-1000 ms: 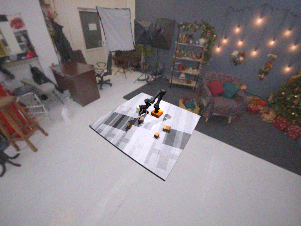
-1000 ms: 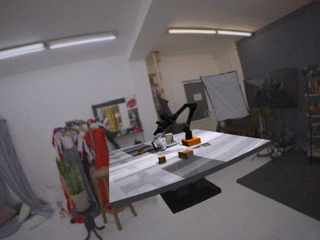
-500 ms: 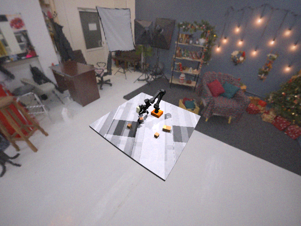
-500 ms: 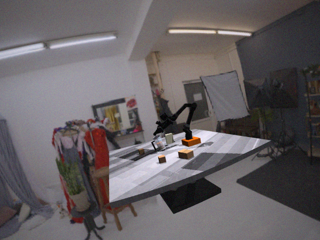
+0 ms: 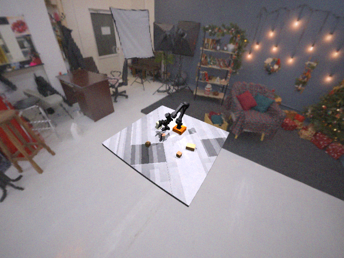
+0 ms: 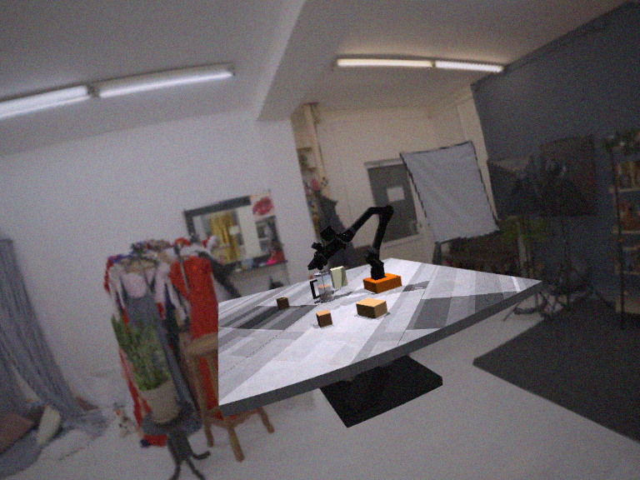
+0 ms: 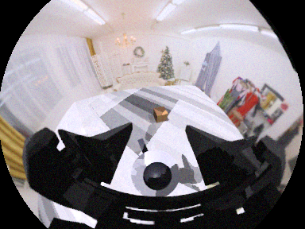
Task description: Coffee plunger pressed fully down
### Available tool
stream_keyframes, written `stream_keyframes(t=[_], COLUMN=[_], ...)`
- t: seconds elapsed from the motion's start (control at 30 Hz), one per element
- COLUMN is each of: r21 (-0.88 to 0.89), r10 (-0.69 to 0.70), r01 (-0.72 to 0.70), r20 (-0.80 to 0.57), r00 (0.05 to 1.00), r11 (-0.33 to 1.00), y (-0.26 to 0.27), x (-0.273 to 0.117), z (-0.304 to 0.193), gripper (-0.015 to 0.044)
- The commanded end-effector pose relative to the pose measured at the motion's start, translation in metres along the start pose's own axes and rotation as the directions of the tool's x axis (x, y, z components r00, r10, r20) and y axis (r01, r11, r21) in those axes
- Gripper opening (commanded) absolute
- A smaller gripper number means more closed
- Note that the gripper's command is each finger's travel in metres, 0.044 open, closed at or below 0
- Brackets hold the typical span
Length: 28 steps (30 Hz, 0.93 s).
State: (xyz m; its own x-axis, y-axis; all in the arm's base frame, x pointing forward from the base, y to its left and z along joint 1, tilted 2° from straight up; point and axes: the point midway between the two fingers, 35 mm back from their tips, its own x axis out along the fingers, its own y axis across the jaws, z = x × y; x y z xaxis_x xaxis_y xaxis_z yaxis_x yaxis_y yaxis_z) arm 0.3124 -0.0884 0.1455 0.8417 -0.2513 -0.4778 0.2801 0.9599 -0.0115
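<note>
While my arm is reaching out from its orange base, the table is spreading under me in grey and white patches, the biggest thing beneath my fingers. My gripper is hanging over the press, with my fingers standing wide apart and gripping nothing. In the wrist view the knob of the plunger is sitting low between them, nearer my palm than my tips, and neither finger is touching it. From the side the press is standing upright on the table just below my fingers, its dark handle turned away from my base; how far down the plunger is sitting is too small to tell there.

Just behind the press, on my base's side, a pale block is standing upright. Off to one side of my arm a tan box is lying well apart from the press, and beside it an orange cube is sitting nearer the table's middle. A brown cube is resting straight out ahead of my fingers, apart from the press. Straight ahead in the wrist view one small cube is showing between my fingertips, far beyond them.
</note>
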Motion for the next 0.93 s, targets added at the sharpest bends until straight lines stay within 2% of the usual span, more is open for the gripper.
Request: stream_keyframes(t=[0.0,0.17,0.37,0.9], r21=[0.0,-0.002,-0.008,-0.008], r10=[0.0,0.0,0.002,0.002], r01=[0.0,0.0,-0.002,-0.003], r20=[-0.002,-0.008,-0.029,-0.029], r00=[1.0,1.0,1.0,1.0], r11=[1.0,1.0,1.0,1.0], y=[0.0,0.001,0.002,0.002], x=[0.0,-0.016,-0.081,-0.082], z=[0.0,0.013,0.042,0.04], gripper=[0.044,0.044,0.044,0.044])
